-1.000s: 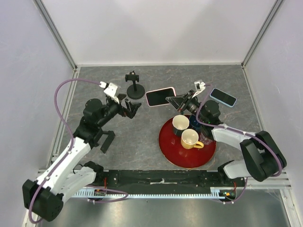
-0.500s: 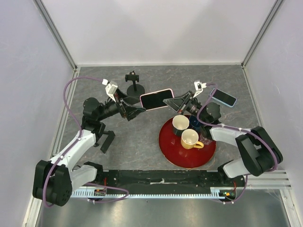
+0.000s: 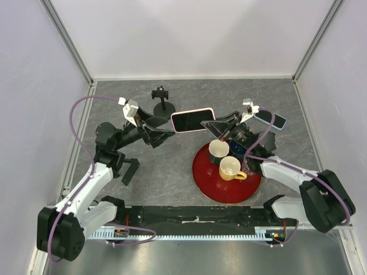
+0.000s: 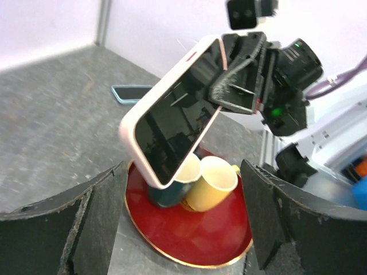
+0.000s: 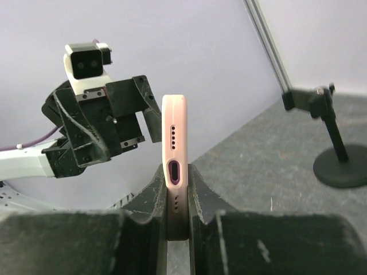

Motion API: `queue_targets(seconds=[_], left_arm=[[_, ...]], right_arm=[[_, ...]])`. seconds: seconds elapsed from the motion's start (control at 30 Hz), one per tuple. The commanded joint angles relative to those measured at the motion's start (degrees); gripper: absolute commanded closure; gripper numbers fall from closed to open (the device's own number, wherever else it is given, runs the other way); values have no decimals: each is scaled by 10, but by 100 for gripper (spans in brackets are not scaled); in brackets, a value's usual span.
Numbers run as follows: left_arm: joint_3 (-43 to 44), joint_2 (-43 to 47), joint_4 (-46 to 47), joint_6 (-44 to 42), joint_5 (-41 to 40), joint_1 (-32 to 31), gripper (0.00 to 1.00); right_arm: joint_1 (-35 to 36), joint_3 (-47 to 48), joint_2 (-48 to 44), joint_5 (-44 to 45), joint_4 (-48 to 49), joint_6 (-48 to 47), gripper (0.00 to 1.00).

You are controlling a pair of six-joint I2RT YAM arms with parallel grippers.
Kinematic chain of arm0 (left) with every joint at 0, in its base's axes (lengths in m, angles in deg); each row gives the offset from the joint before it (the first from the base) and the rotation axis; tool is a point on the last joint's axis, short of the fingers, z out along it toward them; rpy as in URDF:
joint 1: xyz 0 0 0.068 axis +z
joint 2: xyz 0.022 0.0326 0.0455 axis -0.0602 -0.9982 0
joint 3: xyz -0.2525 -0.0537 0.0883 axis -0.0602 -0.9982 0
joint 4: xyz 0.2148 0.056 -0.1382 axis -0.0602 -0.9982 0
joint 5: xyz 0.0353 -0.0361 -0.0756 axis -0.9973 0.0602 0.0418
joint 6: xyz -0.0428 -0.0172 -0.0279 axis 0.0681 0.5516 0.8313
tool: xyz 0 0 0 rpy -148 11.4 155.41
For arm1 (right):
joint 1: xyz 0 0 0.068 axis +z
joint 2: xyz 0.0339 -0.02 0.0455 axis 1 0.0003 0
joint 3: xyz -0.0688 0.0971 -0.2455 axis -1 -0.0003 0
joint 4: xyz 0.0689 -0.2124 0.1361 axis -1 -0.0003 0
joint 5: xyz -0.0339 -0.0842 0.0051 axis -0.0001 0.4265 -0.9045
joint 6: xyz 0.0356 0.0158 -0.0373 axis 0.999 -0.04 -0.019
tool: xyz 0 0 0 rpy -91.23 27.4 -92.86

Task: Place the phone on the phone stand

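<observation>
Phone [image 3: 192, 120] edge-clamped in right hand [image 3: 221, 124], held aloft

- The phone [image 3: 192, 120] is shown with a black screen and a pale pink case.
- The phone stand [image 3: 162, 102] is finished in black throughout.
- A second phone [image 3: 269, 118] is edged in light blue.
- The plate [image 3: 209, 183] is glazed deep red, with a thin gold rim.
- A yellow mug [image 3: 230, 168], a dark blue mug [image 3: 218, 149] and a dark teal mug [image 4: 163, 196] are seen.
- The desk [image 3: 172, 166] is patterned in mottled grey with paler veins.
- The left end effector [image 3: 163, 132] and right end effector [image 3: 223, 123] are coloured black.
- The cable [image 3: 77, 109] is sheathed in purple.
</observation>
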Motion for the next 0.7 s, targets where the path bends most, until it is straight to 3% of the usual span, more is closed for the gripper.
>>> queue_targets(seconds=[0.0,0.17,0.43,0.63,0.67], left_arm=[[2,27,-51,-67,-84,1,13],[15,-57,30,-1,23,-21,14],[-19,-79,198,83,73,-31,20],[-30,-83,285,129,99,-31,35],[-30,-88,292,134,102,-31,42]], right_arm=[[4,8,-53,17,67,-43,100],[20,10,-54,16,80,-41,100],[45,20,-26,2,111,-28,100],[54,21,-8,-8,123,-32,100],[54,21,-6,-9,131,-28,100]])
